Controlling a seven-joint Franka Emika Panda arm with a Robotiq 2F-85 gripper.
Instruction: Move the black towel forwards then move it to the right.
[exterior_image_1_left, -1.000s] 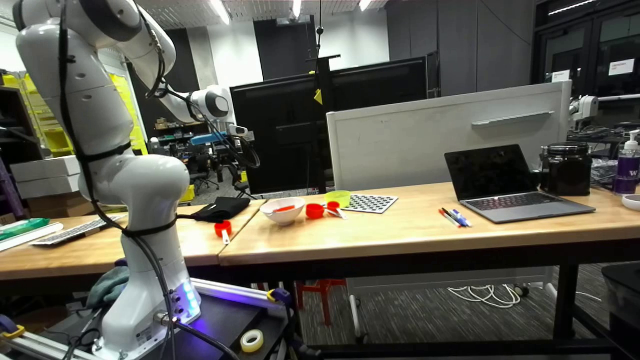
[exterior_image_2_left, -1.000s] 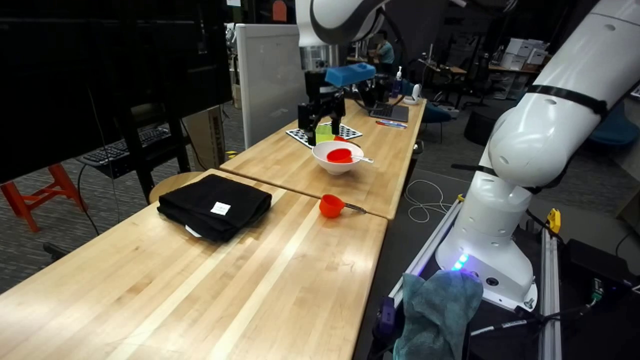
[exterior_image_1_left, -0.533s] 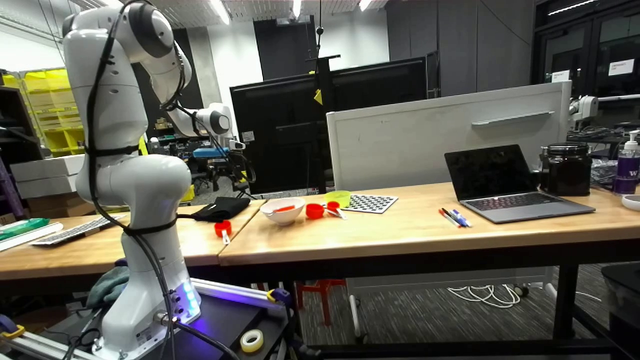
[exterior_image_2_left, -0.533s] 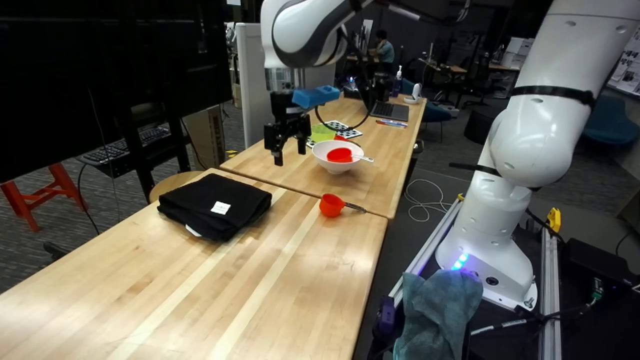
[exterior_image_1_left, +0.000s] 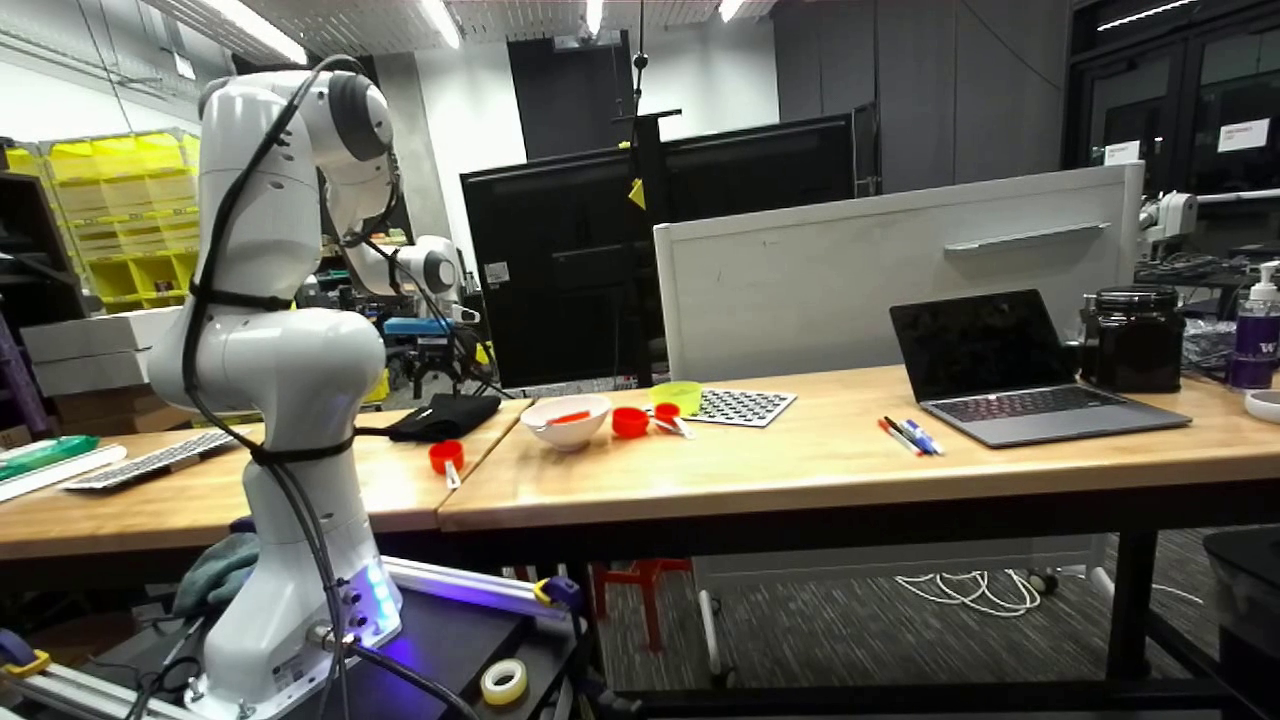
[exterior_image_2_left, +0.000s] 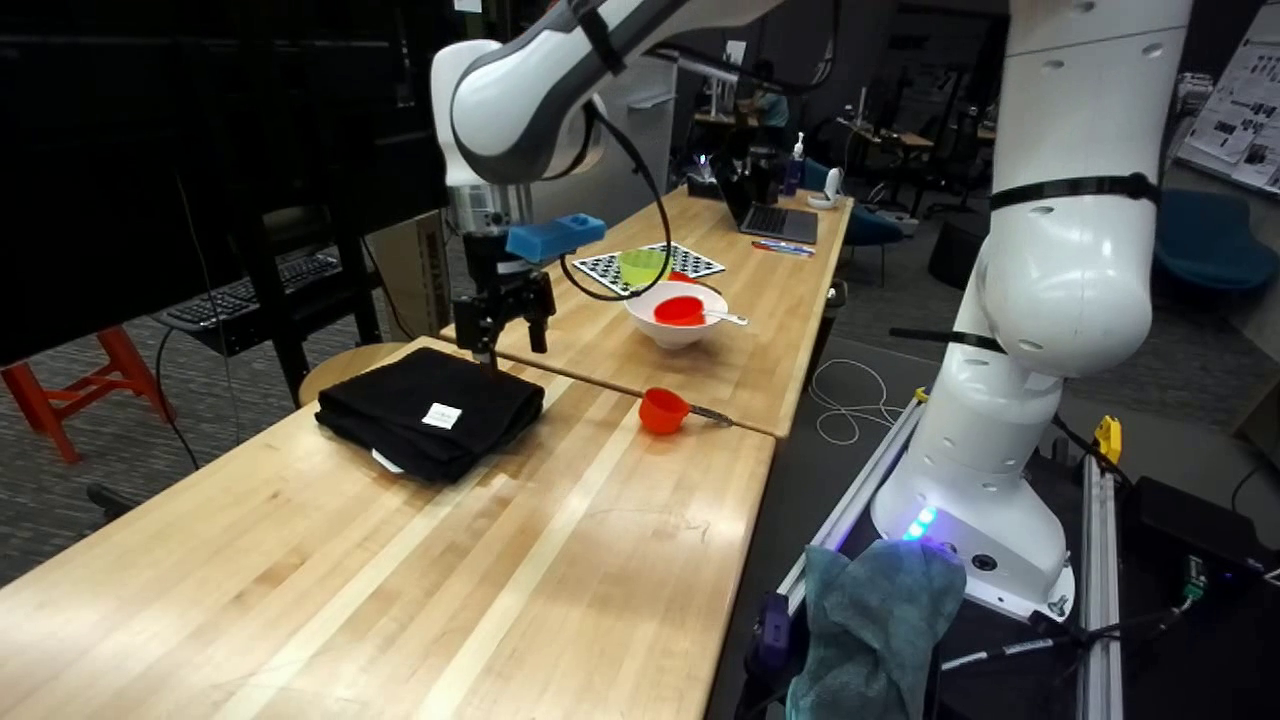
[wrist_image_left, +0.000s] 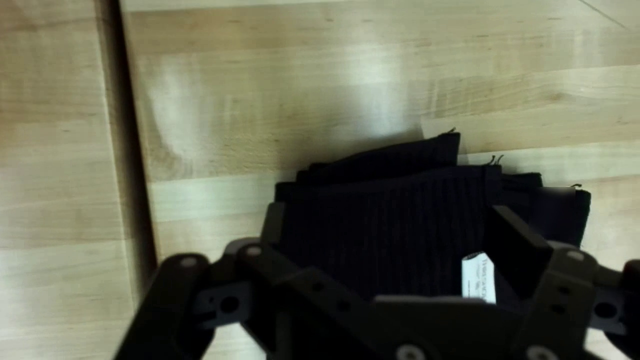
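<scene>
Wood table (exterior_image_2_left: 400, 580) w/ folded blk towel (exterior_image_2_left: 405, 400) & red cup (exterior_image_2_left: 662, 411), bare wood btwn them. Next table (exterior_image_1_left: 800, 450) end-on, thin gap (wrist_image_left: 131, 125) btwn the two. On it: white bowl (exterior_image_1_left: 568, 438), another red cup (exterior_image_1_left: 630, 424), checkered board (exterior_image_1_left: 742, 407), pens (exterior_image_1_left: 911, 437), open laptop (exterior_image_1_left: 1020, 372), dark jar (exterior_image_1_left: 1132, 340), purple bottle (exterior_image_1_left: 1254, 340).

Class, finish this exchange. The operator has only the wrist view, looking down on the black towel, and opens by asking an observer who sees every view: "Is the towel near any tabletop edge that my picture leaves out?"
Observer: Yes. In an exterior view, the black towel lies close to the edge of its tabletop that is away from the robot base.

Operator: Is anything else on that tabletop, out of my sight?

Observer: A red measuring cup, close to the seam at the left of your picture.

Operator: And what stands across that seam?

Observer: Among other things, a white bowl; both exterior views show it.
</scene>
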